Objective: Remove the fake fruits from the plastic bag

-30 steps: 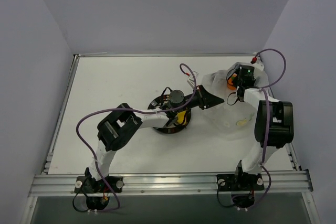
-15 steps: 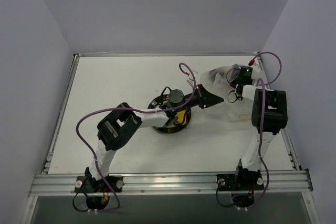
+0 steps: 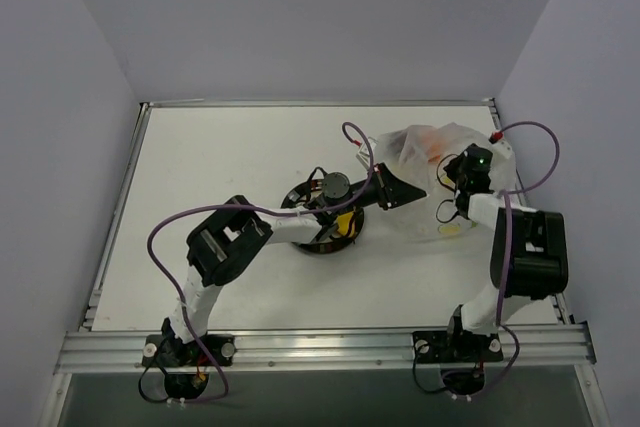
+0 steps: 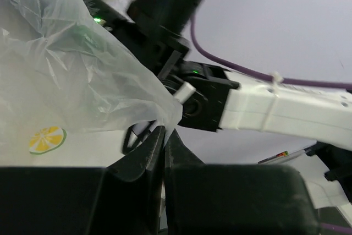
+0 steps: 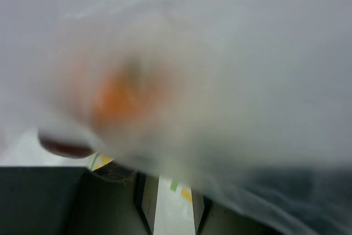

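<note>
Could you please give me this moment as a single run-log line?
left claw: shut on crinkly translucent plastic bag | right claw: at bag, slightly open | orange fake fruit: inside bag

Film, blur and an arm in the way

The plastic bag point(image 5: 231, 37) fills the right wrist view as an unfocused haze, and inside it the orange fruit point(image 5: 118, 97) is a soft smear with no readable outline. Under the bag the right gripper point(image 5: 170, 205) is cut off by the bottom edge; its jaws are slightly apart. From above, left of the bag, the left arm point(image 3: 290, 230) covers most of the plate point(image 3: 293, 197) and part of the yellow fruit point(image 3: 345, 223).
</note>
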You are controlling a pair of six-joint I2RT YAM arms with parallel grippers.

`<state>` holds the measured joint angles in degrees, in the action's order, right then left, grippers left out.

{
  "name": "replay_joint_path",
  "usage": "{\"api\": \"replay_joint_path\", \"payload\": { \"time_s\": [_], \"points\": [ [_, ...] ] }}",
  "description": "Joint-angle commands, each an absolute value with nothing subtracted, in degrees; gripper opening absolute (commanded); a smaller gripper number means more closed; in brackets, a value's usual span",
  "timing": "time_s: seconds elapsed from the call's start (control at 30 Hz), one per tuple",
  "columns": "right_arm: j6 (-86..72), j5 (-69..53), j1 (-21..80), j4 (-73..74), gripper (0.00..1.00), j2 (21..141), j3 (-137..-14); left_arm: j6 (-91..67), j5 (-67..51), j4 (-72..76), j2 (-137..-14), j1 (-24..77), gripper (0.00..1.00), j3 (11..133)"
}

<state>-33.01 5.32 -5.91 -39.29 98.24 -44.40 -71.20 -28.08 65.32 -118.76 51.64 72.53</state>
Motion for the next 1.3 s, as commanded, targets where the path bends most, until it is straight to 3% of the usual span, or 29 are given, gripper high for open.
{"api": "replay_joint_path", "payload": {
  "time_s": [0.0, 0.03, 0.13, 0.17, 0.23, 0.33, 0.4, 0.5, 0.63, 0.73, 0.87, 0.9, 1.0, 1.27],
  "points": [
    [-34.4, 9.7, -5.5, -39.2, 0.22, 88.3, -38.9, -72.2, -28.5, 70.8, -118.4, 51.6, 0.02, 72.8],
    [-34.8, 10.3, -5.3, -37.9, 0.23, 83.1, -37.1, -72.2, -28.6, 70.9, -118.0, 51.6, 0.02, 72.4],
    [-36.2, 13.2, -5.3, -31.7, 0.44, 72.3, -31.7, -72.0, -28.6, 70.9, -117.6, 51.4, 0.02, 71.5],
    [-35.9, 13.9, -5.3, -28.8, 0.6, 69.6, -30.9, -72.0, -28.7, 70.9, -117.6, 51.4, 0.02, 71.5],
    [-35.3, 12.3, -5.3, -27.2, 0.68, 64.2, -30.3, -72.1, -28.8, 70.9, -117.6, 51.4, 0.02, 71.5],
    [-32.4, 2.4, -4.7, -26.6, 0.61, 65.5, -34.0, -72.2, -28.8, 70.7, -117.4, 51.3, 0.02, 72.4],
    [-30.8, 0.6, -3.3, -25.7, 0.42, 68.5, -35.9, -72.5, -29.0, 70.2, -117.2, 51.3, 0.02, 73.5],
    [-29.5, -1.3, -0.4, -28.0, 0.26, 75.1, -37.1, -71.7, -29.3, 67.8, -115.7, 51.2, 0.02, 76.0],
    [-29.9, -1.1, 1.7, -32.8, 0.25, 82.0, -39.2, -70.8, -29.4, 66.4, -114.0, 51.2, 0.02, 75.9],
    [-30.8, 2.5, 1.8, -39.2, 0.4, 86.4, -40.5, -71.5, -30.0, 67.5, -113.0, 51.2, 0.02, 73.9],
    [-30.9, 5.9, 2.0, -43.8, 0.79, 92.1, -44.4, -73.0, -30.1, 68.9, -112.2, 51.0, 0.02, 71.6],
    [-31.2, 6.8, 2.0, -44.5, 0.83, 93.9, -45.5, -73.1, -30.2, 69.0, -112.4, 51.1, 0.02, 71.6],
    [-32.0, 9.1, 2.4, -46.5, 0.92, 97.3, -46.8, -74.1, -30.9, 69.5, -113.3, 51.2, 0.02, 72.2],
    [-33.1, 11.4, 2.5, -53.4, 1.0, 104.1, -50.9, -75.4, -32.0, 70.4, -113.5, 51.2, 0.02, 71.9]
  ]
}}
